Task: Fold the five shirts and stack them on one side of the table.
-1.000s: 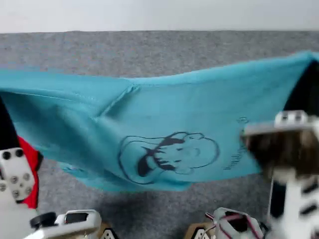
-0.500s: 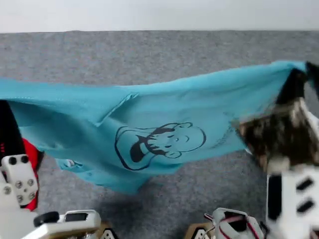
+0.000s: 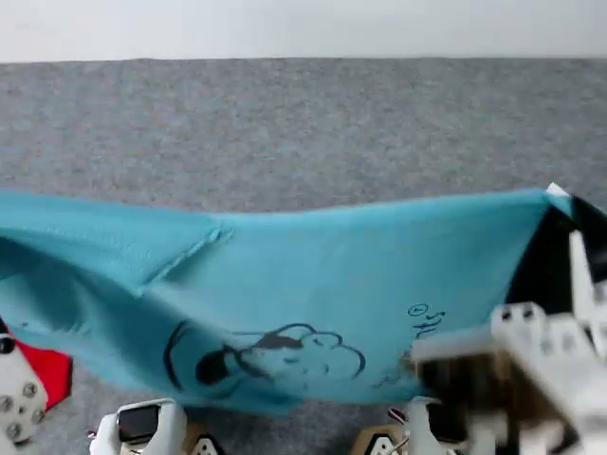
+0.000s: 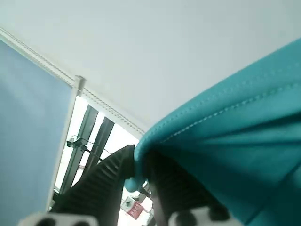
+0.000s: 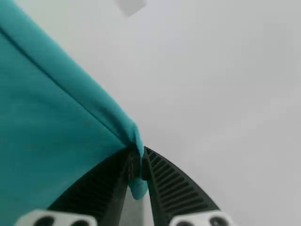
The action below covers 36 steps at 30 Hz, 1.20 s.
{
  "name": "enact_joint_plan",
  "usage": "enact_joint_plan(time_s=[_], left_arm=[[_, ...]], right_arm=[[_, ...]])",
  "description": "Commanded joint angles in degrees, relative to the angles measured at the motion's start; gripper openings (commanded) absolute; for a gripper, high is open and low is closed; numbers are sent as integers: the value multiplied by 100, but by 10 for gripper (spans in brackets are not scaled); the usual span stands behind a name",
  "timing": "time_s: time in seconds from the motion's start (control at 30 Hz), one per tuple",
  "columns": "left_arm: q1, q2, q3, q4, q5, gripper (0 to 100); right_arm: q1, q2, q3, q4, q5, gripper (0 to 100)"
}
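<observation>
Your left claw (image 4: 139, 165) and right claw (image 5: 137, 170) pinch only a thin hem of the teal shirt (image 3: 313, 275), so a quick pull can free it.

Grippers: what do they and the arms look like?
The left gripper and right gripper each have two black, pointed fingers with ribbed inner faces, fixed to white bases. One arm is white with round dark screw holes; the other arm is white and black.
</observation>
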Motion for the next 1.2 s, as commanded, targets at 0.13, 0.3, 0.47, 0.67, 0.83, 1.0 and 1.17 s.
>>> enact_joint_plan(time_s=[0.13,0.3,0.47,0.67,0.83,1.0,1.17], left_arm=[[0,53,1991,352,-62,6],[26,62,4673,-431,-62,6],[132,62,7160,-2664,-53,6],[334,211,9077,-5363,-53,6],[343,1424,8936,-6224,-44,6],[360,3130,7424,-6251,-26,6],[404,4686,5684,-6242,-26,6]], right_arm=[[-338,435,1749,-13,0,12],[-760,831,3297,-892,-18,11],[-787,1235,5020,-2747,-18,11],[-787,1956,6110,-4901,0,11],[-778,2862,6127,-6387,26,11],[-804,3846,5670,-7160,79,11],[-769,5165,4132,-7196,79,11]])
